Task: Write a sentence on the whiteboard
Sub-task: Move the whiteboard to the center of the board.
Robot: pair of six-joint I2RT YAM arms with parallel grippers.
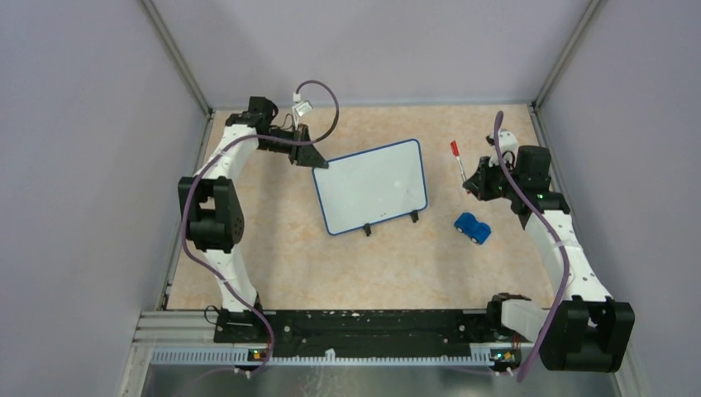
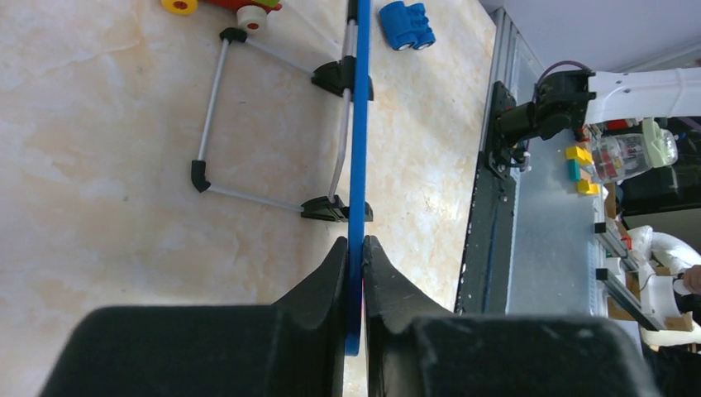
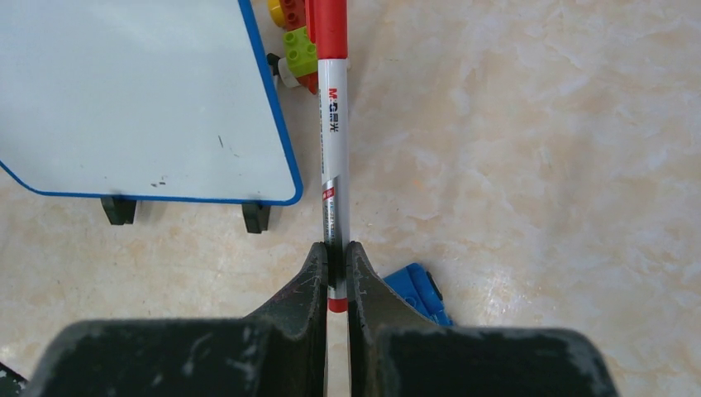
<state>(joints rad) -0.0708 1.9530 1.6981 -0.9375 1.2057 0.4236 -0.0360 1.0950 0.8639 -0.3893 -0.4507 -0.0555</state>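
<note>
The whiteboard (image 1: pixel 372 186), white with a blue rim and black feet, stands tilted in the middle of the table. Its face (image 3: pixel 140 91) shows only a few small dark specks; no red sentence is visible. My left gripper (image 1: pixel 318 161) is shut on the board's upper left corner, its jaws clamping the blue rim (image 2: pixel 358 165) edge-on in the left wrist view (image 2: pixel 356 244). My right gripper (image 1: pixel 475 184) is shut on the tail end of a red-and-white marker (image 3: pixel 335 124), to the right of the board. The marker's red end (image 1: pixel 454 146) points away from the gripper (image 3: pixel 335 248).
A blue toy car (image 1: pixel 472 227) lies on the table near the right gripper, right of the board's feet (image 3: pixel 417 289). A small toy of red, yellow and green blocks (image 3: pixel 293 33) sits behind the board. The board's wire stand (image 2: pixel 215 107) props it from behind.
</note>
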